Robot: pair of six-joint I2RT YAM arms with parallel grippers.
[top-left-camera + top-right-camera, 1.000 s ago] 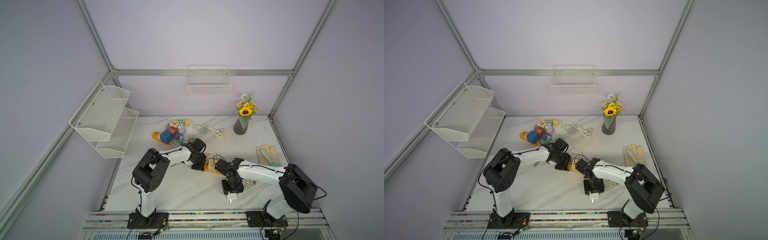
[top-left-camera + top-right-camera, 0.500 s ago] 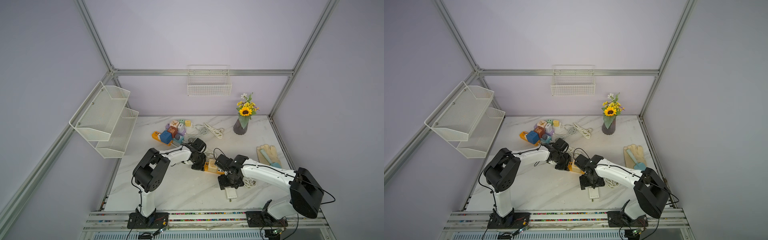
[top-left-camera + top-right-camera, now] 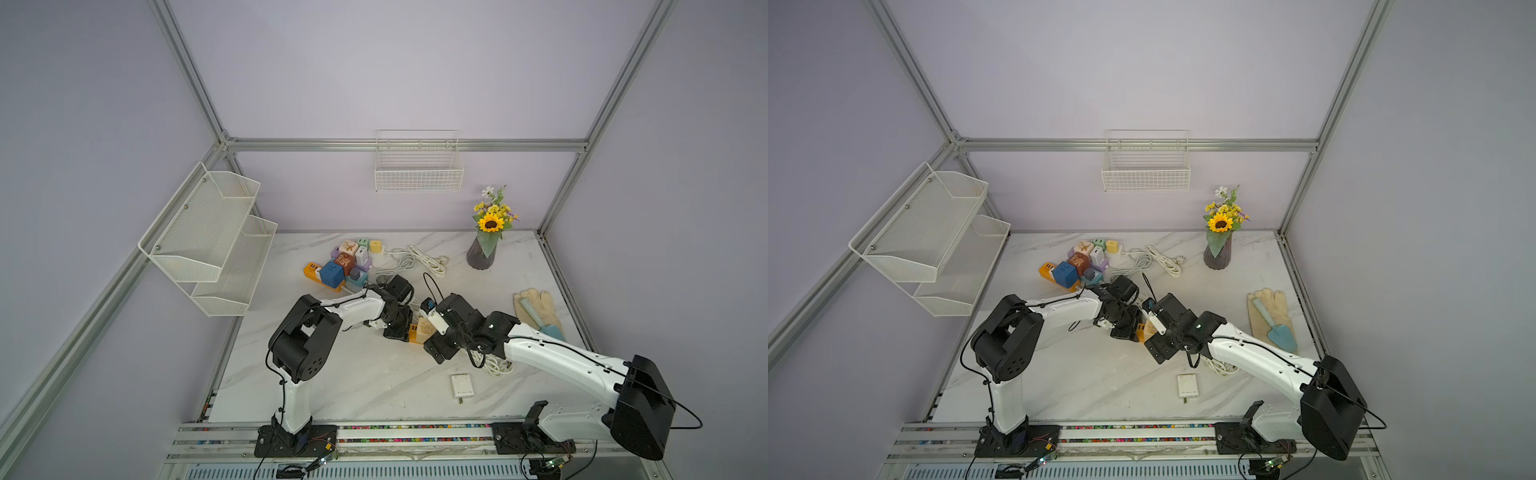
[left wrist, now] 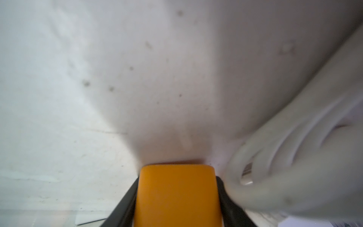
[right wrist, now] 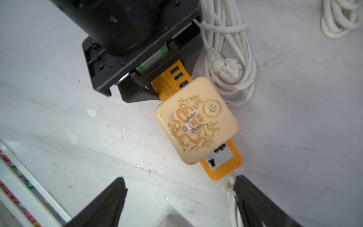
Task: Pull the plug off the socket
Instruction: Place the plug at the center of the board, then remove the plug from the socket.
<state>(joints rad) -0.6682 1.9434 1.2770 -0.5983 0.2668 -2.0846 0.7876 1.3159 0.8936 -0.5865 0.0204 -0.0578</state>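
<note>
Marble table [image 3: 353, 386], blurred in the left wrist view. Left gripper [image 4: 177, 196] clamped on one end of an orange power strip [image 5: 222, 167]. Right gripper [image 5: 178, 188] spread wide, empty, at the strip's other end. Dark vase [image 3: 482, 253] holding a sunflower bunch [image 3: 492, 218]. Cream dragon-printed plug [image 5: 196, 120] seated on the strip, hiding its middle. Small white plug [image 3: 462, 385] loose near the front edge, apart from the strip.

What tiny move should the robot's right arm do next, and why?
Probably lower the right tool and close it around the cream dragon plug. That plug sits in the orange socket strip, which the left tool clamps, and the right tool hangs open near it, empty.
</note>
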